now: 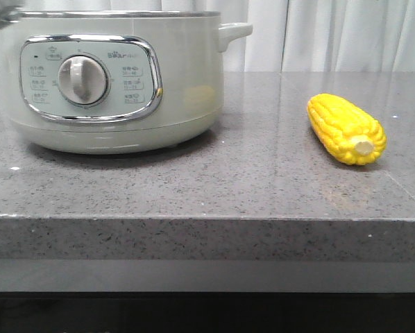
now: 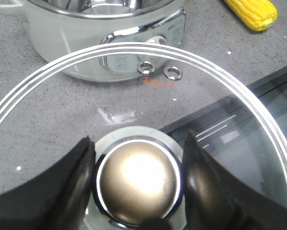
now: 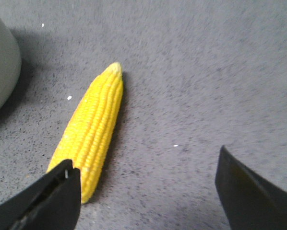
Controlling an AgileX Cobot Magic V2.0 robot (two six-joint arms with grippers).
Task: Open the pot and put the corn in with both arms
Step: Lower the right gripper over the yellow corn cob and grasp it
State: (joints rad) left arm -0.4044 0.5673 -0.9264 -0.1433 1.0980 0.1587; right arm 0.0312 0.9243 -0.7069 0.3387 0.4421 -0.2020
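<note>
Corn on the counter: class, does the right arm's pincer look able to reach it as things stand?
Probably yes. The right pincer hangs open just above the corn, which lies alone on the counter, nothing between them.

pot (image 1: 124,76) mouth uncovered | counter (image 1: 263,180) bare around corn (image 1: 346,128) | pot well apart

I read "Bear" printed above the white dial (image 1: 82,80) on the pot's (image 1: 187,83) control panel (image 1: 89,78); the small labels around it were too tiny to read.
</note>
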